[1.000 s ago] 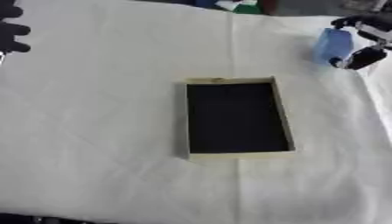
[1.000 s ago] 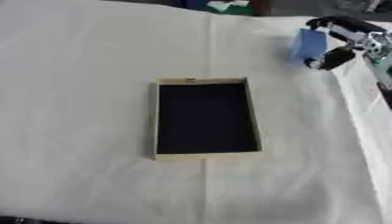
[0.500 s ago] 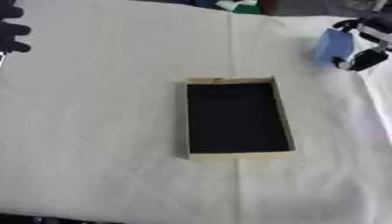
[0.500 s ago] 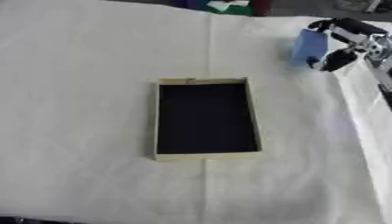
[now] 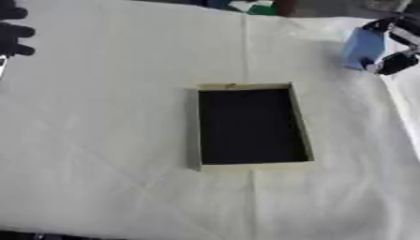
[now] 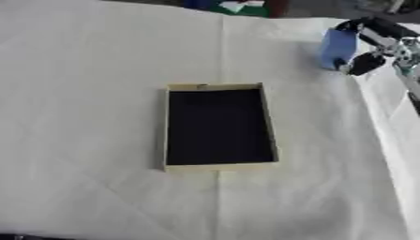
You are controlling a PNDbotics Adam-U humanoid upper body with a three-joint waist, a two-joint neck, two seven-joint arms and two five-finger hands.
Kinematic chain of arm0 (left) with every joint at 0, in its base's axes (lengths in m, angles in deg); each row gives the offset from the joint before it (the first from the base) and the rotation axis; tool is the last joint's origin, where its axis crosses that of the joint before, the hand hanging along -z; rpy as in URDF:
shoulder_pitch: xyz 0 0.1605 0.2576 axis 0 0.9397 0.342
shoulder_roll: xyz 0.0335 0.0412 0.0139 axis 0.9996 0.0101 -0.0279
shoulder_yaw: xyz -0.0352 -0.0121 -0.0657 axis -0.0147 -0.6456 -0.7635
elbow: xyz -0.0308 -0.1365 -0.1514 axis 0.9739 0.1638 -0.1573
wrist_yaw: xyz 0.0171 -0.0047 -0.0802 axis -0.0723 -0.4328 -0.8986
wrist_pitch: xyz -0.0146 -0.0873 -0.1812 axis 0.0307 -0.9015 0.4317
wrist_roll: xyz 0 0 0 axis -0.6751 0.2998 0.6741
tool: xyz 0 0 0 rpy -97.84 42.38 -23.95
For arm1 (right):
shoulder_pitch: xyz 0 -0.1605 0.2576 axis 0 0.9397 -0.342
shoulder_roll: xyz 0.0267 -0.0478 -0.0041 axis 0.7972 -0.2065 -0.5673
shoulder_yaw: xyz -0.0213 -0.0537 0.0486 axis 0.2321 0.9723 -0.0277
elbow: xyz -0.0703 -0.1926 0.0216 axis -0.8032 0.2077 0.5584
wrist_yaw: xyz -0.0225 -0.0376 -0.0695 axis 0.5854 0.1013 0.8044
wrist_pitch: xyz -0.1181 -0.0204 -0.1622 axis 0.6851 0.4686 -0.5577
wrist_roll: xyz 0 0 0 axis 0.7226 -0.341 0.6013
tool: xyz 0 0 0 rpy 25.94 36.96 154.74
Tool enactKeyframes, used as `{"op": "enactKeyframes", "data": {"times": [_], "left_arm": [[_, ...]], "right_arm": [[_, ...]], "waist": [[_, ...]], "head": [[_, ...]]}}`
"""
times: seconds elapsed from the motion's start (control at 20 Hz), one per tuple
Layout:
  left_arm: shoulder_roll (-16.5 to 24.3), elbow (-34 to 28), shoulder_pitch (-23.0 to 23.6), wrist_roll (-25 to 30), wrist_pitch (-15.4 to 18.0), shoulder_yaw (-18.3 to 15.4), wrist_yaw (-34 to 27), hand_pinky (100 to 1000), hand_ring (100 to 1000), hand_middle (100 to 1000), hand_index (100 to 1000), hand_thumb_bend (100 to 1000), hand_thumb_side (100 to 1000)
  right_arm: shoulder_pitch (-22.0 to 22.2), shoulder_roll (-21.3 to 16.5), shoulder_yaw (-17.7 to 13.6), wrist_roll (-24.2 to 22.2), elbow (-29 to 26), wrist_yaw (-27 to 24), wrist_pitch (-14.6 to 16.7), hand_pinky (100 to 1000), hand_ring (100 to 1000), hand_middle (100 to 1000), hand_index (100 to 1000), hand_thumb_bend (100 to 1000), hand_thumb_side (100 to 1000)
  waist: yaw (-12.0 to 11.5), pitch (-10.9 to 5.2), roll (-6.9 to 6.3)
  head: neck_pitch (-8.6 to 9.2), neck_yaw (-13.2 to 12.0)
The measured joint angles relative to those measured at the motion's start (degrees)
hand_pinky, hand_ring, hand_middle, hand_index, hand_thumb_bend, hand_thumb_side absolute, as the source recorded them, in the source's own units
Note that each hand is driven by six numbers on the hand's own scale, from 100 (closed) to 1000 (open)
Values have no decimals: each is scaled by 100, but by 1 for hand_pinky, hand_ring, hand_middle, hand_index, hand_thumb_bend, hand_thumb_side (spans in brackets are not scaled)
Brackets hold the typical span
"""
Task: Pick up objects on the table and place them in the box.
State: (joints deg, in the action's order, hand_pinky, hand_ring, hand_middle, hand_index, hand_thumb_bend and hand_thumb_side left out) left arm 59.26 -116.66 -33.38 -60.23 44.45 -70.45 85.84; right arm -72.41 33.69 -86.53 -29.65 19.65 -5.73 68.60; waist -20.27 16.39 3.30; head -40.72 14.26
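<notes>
White cloth covers the desk (image 5: 98,140); shallow black-lined box (image 6: 218,126) sits centre. My right hand (image 6: 373,44), fingers curled round a blue block (image 6: 337,48), far right. Left hand (image 5: 12,30) upper left, fingers unclear.

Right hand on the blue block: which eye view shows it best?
The right eye view: the right hand shows whole, fingers curled round the blue block. The left eye view cuts the hand off at the frame edge.

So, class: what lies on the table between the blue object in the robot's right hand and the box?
Nothing but bare white cloth lies between the blue object, held by the right hand, and the box; the right eye view shows it best.
</notes>
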Motion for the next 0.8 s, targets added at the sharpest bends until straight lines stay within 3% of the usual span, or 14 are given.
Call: {"op": "enactKeyframes", "data": {"times": [0.35, 0.8], "left_arm": [[1, 1, 68, -8, 2, -14, 0, 697, 765, 781, 887, 334, 793], [2, 6, 198, -49, 1, -51, 0, 697, 765, 781, 887, 337, 792]], "right_arm": [[56, -14, 54, 22, -607, 26, 6, 896, 872, 401, 874, 121, 100], [181, -37, 514, -598, -2405, 27, 256, 917, 895, 420, 854, 128, 100]], "waist": [[124, -152, -8], [386, -349, -59]], "head": [[-16, -21], [-106, -76]]}}
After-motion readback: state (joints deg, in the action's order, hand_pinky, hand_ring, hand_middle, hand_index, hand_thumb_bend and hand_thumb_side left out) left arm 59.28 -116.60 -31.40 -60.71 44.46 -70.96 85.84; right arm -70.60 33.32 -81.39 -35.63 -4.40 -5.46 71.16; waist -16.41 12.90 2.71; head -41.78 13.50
